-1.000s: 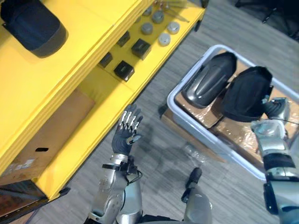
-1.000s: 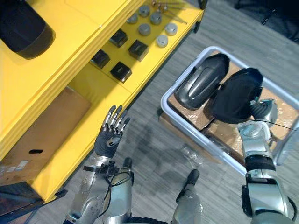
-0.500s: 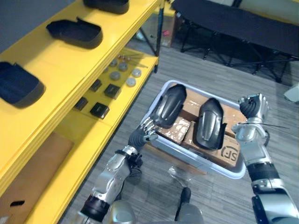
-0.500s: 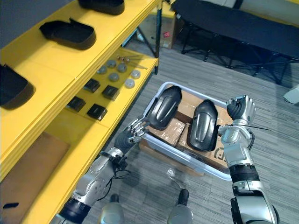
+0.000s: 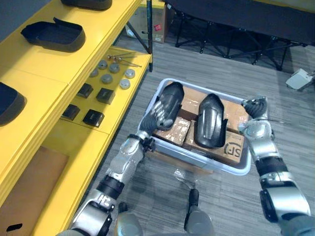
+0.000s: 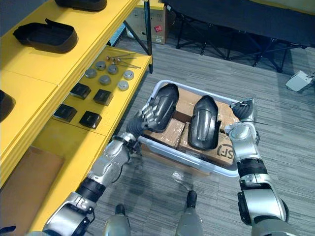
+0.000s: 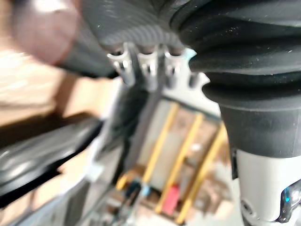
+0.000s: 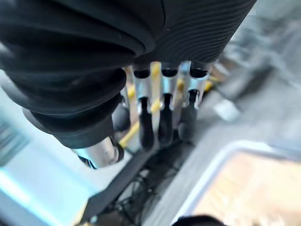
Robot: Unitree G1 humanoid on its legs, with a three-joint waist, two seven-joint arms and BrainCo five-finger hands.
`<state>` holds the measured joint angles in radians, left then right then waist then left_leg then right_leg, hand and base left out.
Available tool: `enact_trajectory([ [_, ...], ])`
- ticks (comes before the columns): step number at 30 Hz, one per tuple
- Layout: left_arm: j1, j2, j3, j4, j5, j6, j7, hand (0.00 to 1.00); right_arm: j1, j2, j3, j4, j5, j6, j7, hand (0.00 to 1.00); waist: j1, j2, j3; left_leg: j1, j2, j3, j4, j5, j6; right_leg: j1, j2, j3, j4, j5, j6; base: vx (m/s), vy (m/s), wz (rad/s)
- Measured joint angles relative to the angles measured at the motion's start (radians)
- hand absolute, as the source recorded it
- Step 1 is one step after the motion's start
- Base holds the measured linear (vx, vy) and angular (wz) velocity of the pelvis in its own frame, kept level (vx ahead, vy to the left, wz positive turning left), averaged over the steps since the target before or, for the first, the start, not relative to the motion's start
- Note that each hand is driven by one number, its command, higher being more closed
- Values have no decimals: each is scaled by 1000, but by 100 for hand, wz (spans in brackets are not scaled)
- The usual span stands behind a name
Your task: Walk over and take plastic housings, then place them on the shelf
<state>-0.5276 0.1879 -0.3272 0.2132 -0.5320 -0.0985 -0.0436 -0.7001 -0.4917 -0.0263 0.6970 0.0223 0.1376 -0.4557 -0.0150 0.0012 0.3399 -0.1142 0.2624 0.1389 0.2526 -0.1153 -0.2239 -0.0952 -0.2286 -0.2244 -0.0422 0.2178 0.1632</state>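
Moving straight-fingered left hand over housing.

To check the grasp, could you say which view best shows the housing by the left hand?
Right eye view: the housing lies mostly uncovered. Left eye view: fingers overlap it; left wrist view: one edge.

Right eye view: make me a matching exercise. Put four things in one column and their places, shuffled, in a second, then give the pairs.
Column one
1. left robot hand
2. right robot hand
3. round grey discs
4. open black housing

Column two
A. on the yellow shelf, upper level
B. at the far right corner of the bin
C. at the left housing in the bin
D. on the shelf's lower level, beside small black blocks

Pairs: 1-C, 2-B, 3-D, 4-A
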Motion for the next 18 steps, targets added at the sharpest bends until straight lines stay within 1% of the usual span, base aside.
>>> enact_trajectory([
  [1,-10,0,5,-24,6,-20,6,0,-22,0,-11,12,21,-12,-16,0,1,11,11,-21,1,-2,16,-5,1,-16,0,1,2,3,-1,-95,38,4],
  [2,-17,0,6,-38,14,-33,10,0,-40,-1,-15,27,41,-16,-29,0,-1,18,19,-35,0,-8,27,-8,2,-21,0,0,2,5,0,-65,40,6],
  [4,-40,-5,2,-94,32,-58,24,0,-105,-3,-49,111,107,-19,-64,0,0,34,40,-90,1,-25,60,-14,6,-52,0,-7,2,14,-1,-70,51,11],
  [5,-46,-5,-1,-119,31,-69,25,0,-130,-4,-57,152,146,-21,-71,0,1,37,47,-115,2,-31,74,-18,8,-67,1,-9,3,18,-1,-55,55,8],
  [7,-58,-6,-1,-135,31,-74,30,0,-144,-8,-78,184,181,-25,-71,0,2,39,64,-138,2,-40,95,-26,9,-78,1,-13,6,19,-1,-30,51,7],
  [10,-66,-5,0,-142,30,-76,41,0,-167,-36,-79,218,197,-26,-70,0,6,52,85,-173,3,-53,140,-49,15,-87,0,-17,10,19,-1,-17,65,6],
  [13,-61,-5,0,-176,31,-77,42,0,-185,-64,-79,226,200,-26,-70,0,13,58,92,-213,2,-64,176,-66,20,-108,-2,-19,14,20,0,-16,75,4],
  [16,-58,-17,-1,-194,31,-97,42,0,-198,-92,-78,238,201,-26,-71,0,26,59,95,-251,0,-77,199,-73,23,-128,-2,-23,15,21,2,-13,59,7],
  [18,-57,-37,-1,-195,32,-106,41,0,-217,-116,-78,238,201,-24,-70,0,32,74,109,-268,0,-82,224,-87,28,-132,-2,-23,19,21,2,-26,65,2],
])
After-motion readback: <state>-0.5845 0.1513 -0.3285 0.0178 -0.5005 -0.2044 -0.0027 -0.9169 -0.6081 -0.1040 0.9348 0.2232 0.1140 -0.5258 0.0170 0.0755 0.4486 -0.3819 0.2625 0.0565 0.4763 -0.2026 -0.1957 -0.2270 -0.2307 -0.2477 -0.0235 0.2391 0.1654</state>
